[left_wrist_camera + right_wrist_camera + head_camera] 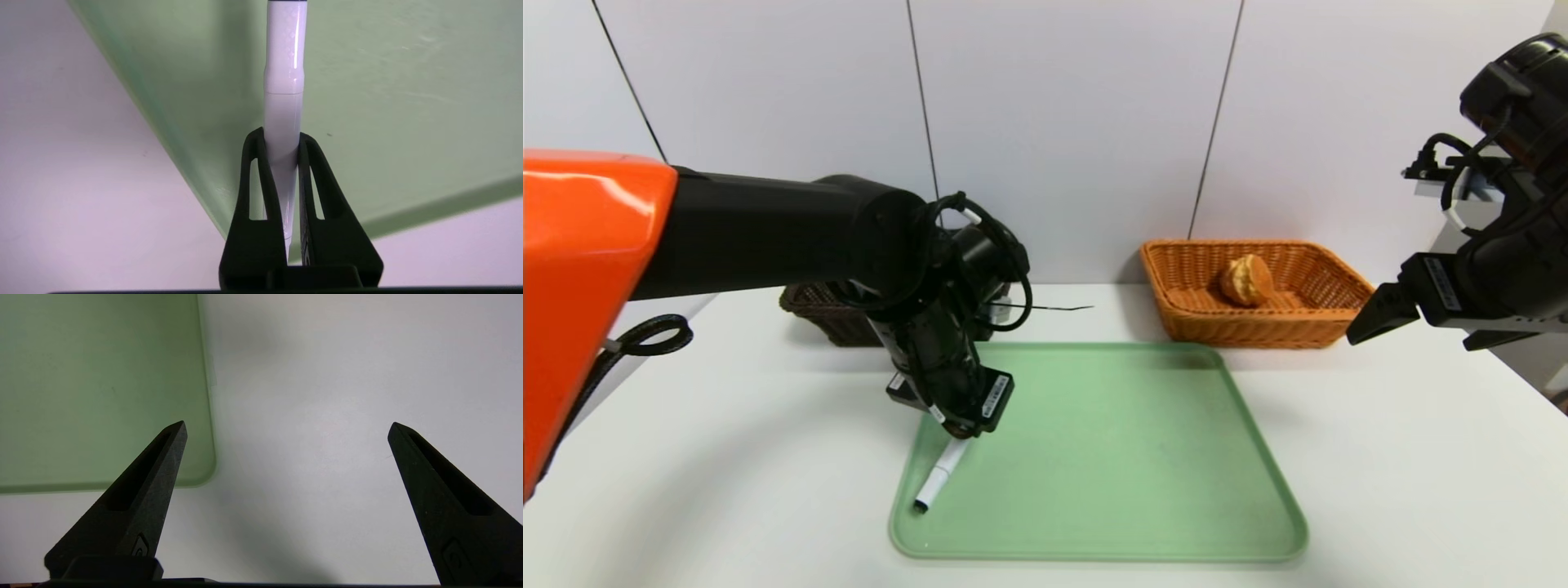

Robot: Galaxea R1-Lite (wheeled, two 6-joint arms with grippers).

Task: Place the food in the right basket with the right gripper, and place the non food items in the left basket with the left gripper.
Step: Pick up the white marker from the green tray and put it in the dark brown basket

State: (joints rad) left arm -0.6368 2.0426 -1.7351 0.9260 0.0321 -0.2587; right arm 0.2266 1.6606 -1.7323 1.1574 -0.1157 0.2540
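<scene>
From my remote seat I saw the left tool over the near-left part of the green tray, pointing steeply down. Its fingers were pinched tight on a white marker, approx. at one end of the barrel. In the head view the marker slanted down from the tool toward the tray's near-left corner, dark tip lowest; I couldn't tell whether that tip touched the tray or hung just above it. W/ the wrist cam, the barrel ran straight out between the two black fingers, tray surface and white worktop behind it.

The right tool sat parked high at the right side, above bare worktop just off the tray's edge. Its fingers stood wide apart, nothing between them.

Orange wicker basket at far right held a round bread roll. Dark brown basket at far left was mostly hidden behind the left arm; contents not visible.

Re writing: small white stickers w/ print on the left tool's housing and on the right arm's wrist block, too small to read. No brand or text legible on the marker.
</scene>
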